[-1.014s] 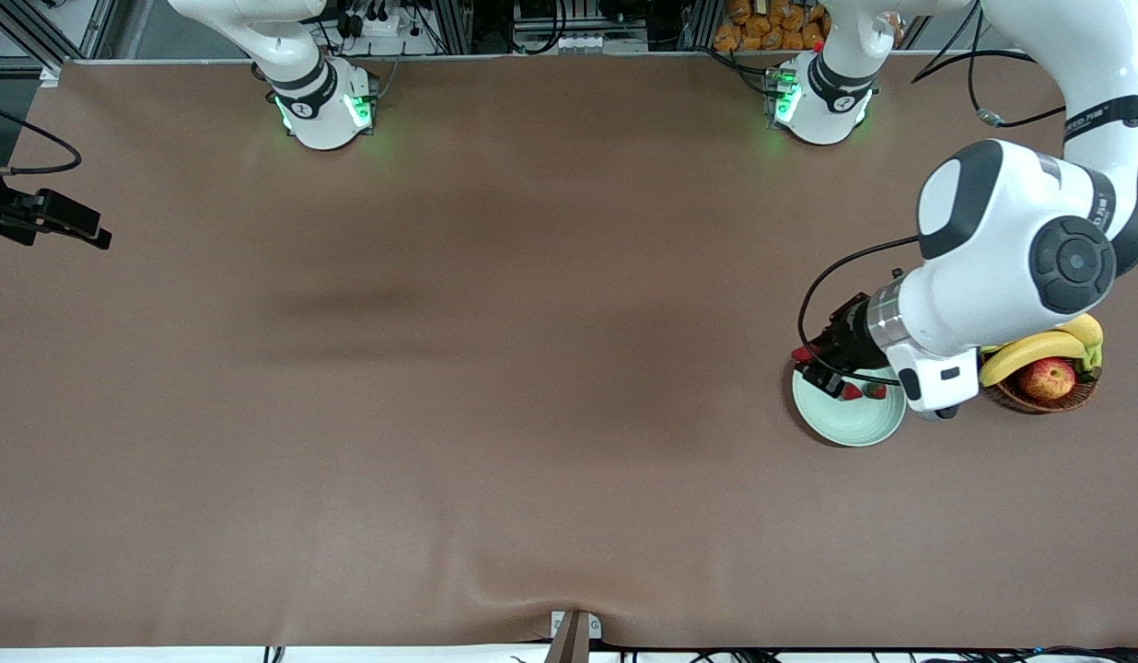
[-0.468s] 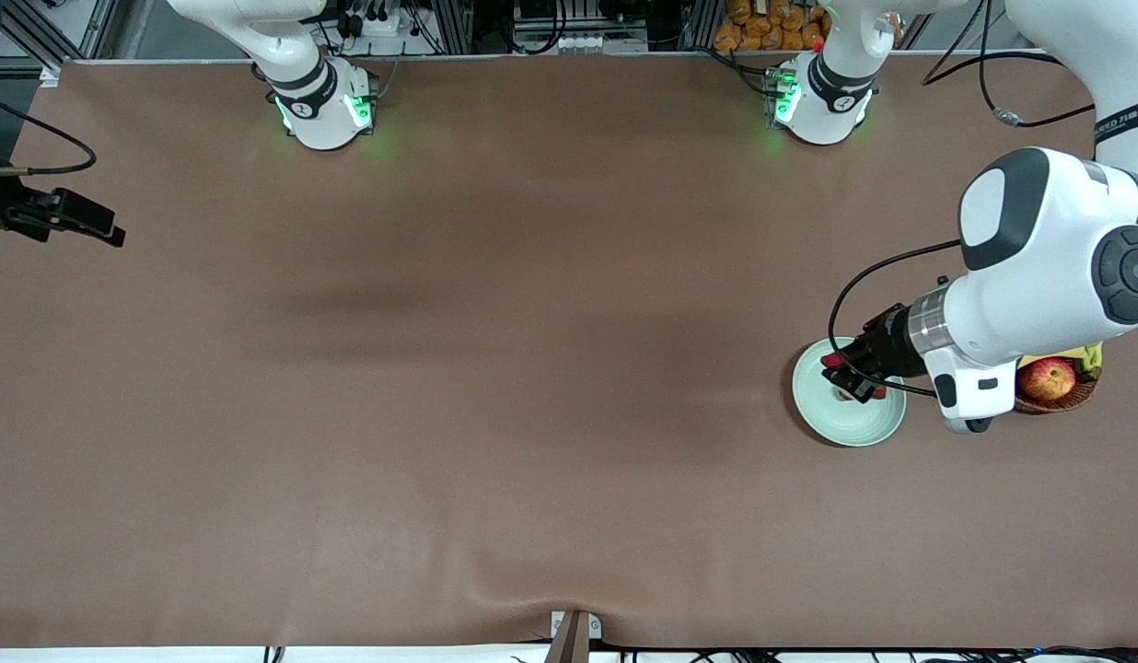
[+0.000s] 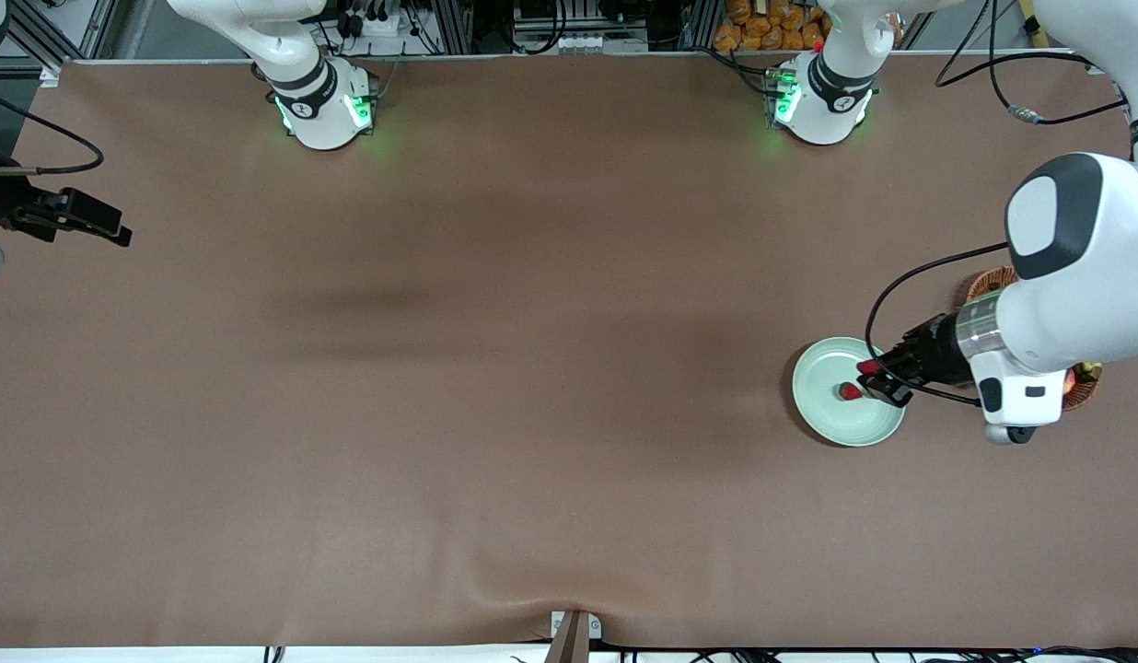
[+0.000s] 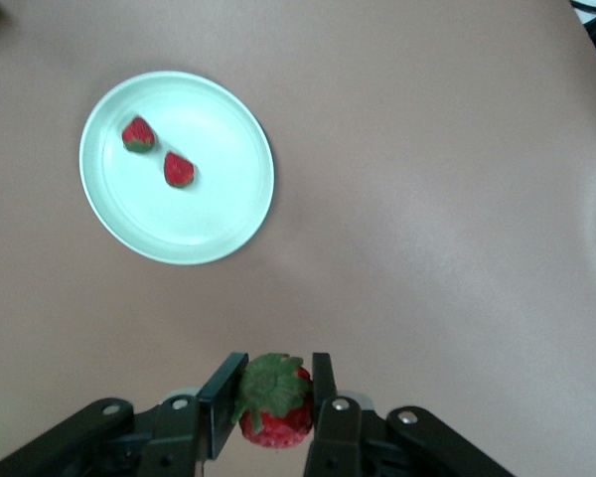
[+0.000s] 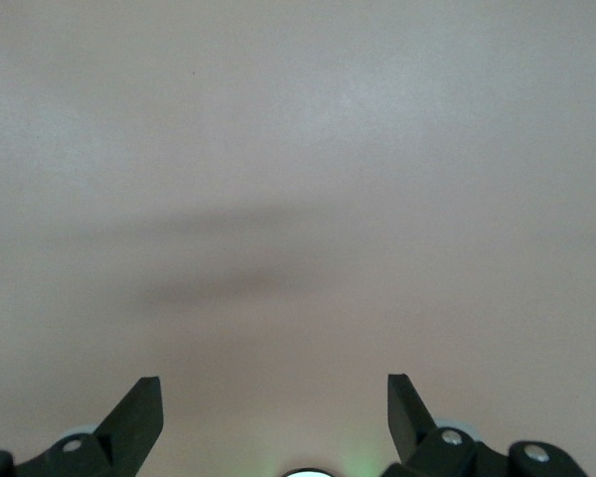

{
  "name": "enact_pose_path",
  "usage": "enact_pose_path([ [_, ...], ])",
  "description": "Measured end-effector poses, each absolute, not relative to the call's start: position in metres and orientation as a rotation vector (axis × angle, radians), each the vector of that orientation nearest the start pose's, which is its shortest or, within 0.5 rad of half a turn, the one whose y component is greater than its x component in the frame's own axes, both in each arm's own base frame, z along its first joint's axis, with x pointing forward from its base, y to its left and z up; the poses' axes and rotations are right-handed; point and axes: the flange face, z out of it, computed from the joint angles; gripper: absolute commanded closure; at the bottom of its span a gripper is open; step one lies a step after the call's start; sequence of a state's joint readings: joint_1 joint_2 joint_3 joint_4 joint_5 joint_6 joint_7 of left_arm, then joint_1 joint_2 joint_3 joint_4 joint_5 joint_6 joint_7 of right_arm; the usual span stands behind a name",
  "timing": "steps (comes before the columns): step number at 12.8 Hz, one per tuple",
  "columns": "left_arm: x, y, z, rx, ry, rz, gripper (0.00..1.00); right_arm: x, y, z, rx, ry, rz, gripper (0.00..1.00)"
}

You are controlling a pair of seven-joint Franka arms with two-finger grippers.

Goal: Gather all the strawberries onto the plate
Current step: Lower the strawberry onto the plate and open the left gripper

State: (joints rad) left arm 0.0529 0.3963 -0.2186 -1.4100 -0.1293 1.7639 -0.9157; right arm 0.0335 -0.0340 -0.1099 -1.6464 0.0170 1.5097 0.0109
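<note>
Currently, step in hand: carrying the last strawberry [image 4: 275, 401] to the plate [image 3: 831, 425], as I judge it.
Left gripper [image 3: 877, 383]: clamped on that berry, leafy cap showing between the jaws in the left wrist view; in the front view it hangs over the plate's edge on the side toward the wicker basket [image 3: 985, 283].
Plate contents: two strawberries [image 4: 138, 134] [image 4: 179, 170] lie on it, close together but apart, away from the rim.
Plate position: on the table [image 3: 495, 387] toward the left arm's end, just beside the basket.
Doing it well: bring the berry over the bare middle of the plate, lower it close to the glossy surface, then part the jaws; dropped from height, a berry this small would likely roll or bounce over the shallow rim. Keeping off the two resting berries avoids knocking them out.
Right gripper [image 5: 275, 417]: jaws spread wide, holding nothing, only bare table beneath; this arm waits at the right arm's end of the table.
Left wrist view adds: the held berry itself, and both plated berries in full.
Front view adds: only one plated berry [image 3: 848, 391] is clear, the gripper covering the rest; it alone shows the basket and where the gripper stands over the plate.
</note>
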Motion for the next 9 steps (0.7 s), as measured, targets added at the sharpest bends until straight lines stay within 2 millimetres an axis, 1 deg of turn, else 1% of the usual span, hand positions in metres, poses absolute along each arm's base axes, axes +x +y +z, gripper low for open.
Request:
enact_pose_path([
  [2, 0.666, -0.083, 0.479, -3.068, -1.208, 0.227, 1.0, 0.534, -0.04, 0.602, -3.11, 0.135, 0.16, 0.0],
  [5, 0.664, -0.06, 0.469, -3.073, -1.093, 0.245, 1.0, 0.534, -0.041, 0.603, -3.111, 0.138, 0.155, 0.0],
  [7, 0.66, -0.051, 0.46, -3.056, -1.003, 0.243, 1.0, 0.534, -0.041, 0.603, -3.111, 0.138, 0.153, 0.0],
  [9, 0.653, -0.046, 0.447, -3.024, -0.937, 0.259, 1.0, 0.534, -0.041, 0.603, -3.111, 0.138, 0.152, 0.0],
])
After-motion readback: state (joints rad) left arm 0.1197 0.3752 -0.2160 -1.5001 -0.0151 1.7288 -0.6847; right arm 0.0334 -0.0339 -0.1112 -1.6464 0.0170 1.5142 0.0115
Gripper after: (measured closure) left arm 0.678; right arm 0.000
